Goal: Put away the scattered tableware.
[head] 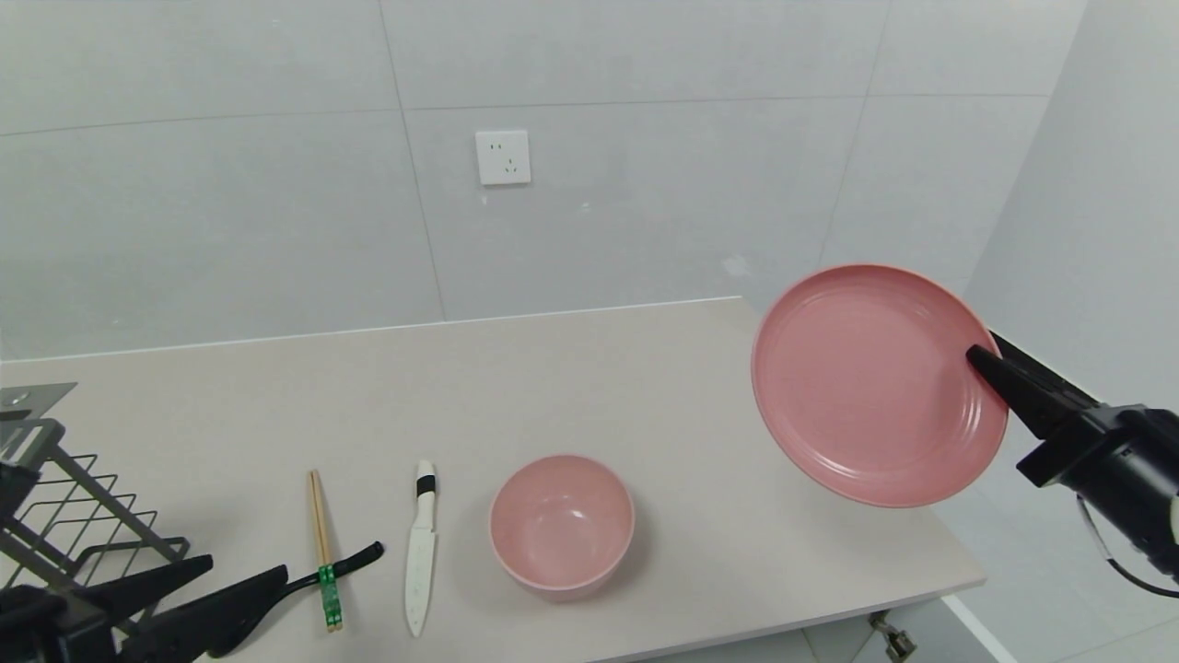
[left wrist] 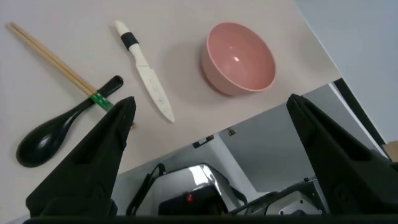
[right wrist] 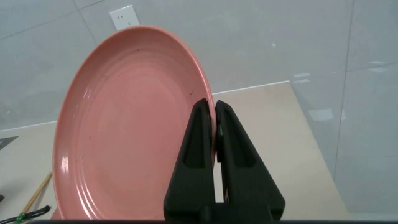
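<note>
Right tool (head: 976, 357) over plate (head: 866, 387) rim, part-hidden

A round pink plate (head: 875, 382) hangs tilted above the beige countertop's (head: 553, 387) right end; an upright pink bowl (head: 562, 525), white knife (head: 421, 548), wooden chopsticks (head: 323, 548) and black spoon (head: 355, 560) lie along its front.

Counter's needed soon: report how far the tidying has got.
Nothing looks put away yet. In hand: the pink plate, held in the air by the right gripper. To do: bowl, knife, chopsticks and black spoon lie on the counter by the open left gripper.
</note>
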You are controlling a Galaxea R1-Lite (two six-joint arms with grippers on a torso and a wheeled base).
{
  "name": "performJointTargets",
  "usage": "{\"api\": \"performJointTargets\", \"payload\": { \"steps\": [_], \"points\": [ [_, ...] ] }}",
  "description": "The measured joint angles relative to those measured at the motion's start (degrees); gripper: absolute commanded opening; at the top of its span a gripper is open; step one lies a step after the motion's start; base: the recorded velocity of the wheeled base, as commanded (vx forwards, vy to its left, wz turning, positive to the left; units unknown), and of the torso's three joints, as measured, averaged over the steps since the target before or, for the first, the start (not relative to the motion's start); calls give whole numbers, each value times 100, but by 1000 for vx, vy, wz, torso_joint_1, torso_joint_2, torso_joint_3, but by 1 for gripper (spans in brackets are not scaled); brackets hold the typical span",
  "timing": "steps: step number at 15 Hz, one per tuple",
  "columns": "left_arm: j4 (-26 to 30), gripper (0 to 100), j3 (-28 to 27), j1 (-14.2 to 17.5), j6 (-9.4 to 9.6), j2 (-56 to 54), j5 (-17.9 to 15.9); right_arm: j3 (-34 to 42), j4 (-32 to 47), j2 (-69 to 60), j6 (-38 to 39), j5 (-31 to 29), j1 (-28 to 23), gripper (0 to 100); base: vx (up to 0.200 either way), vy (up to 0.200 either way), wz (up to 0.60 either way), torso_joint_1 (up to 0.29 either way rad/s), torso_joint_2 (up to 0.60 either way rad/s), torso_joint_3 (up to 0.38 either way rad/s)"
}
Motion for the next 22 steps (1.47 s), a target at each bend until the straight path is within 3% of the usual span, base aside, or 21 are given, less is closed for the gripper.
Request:
{"api": "performJointTargets", "payload": {
  "steps": [5,9,12,19,22],
  "points": [
    [-163,100,-416,-656,-13,1447,44,13,0,-61,0,63,-9,0,0,0,0,0,0,0],
    [-222,100,-1020,-1087,-151,2450,134,29,0,-138,1,145,-24,0,0,0,0,0,0,0],
    [-347,100,-1207,-1463,-216,3040,396,30,0,-144,1,304,-195,0,0,0,0,0,0,0],
    [-2016,100,-1324,-1846,-416,4647,1007,16,0,-144,1,364,-306,0,0,0,0,0,0,0],
    [-2706,100,-1414,-2047,-750,5177,1106,16,2,-144,4,364,-306,0,0,0,0,0,0,0]
  ]
}}
